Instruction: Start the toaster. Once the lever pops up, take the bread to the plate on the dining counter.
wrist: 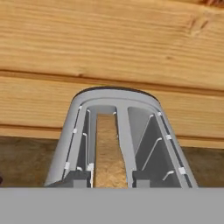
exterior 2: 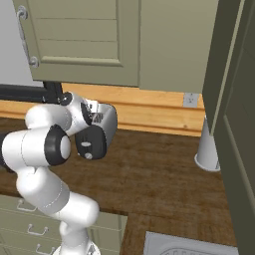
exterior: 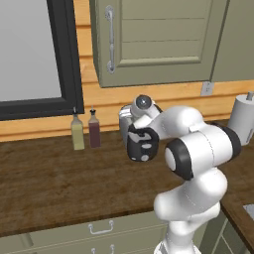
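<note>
The toaster (exterior: 143, 145) stands on the dark wood worktop (exterior: 49, 183) against the wall, its rounded black end face with the pale knob turned toward me. Its silver body (exterior 2: 109, 119) shows behind my wrist. In the hand view I look along the toaster's top (wrist: 116, 98); the bread (wrist: 106, 151) sits down in the left slot, and the right slot is bare. My gripper (exterior: 140, 113) hangs just over the toaster's near end, its fingertips showing at the bottom of the hand view. The lever is too small to make out. The plate and the dining counter are out of view.
Two bottles (exterior: 78, 133) (exterior: 94, 130) stand left of the toaster by the wall. A white cylinder (exterior 2: 208, 147) stands to the right below an outlet (exterior 2: 190, 100). Upper cabinets (exterior: 158, 39) hang overhead, a tall cabinet (exterior 2: 234, 124) closes the right, and a sink rim (exterior 2: 189, 244) lies near.
</note>
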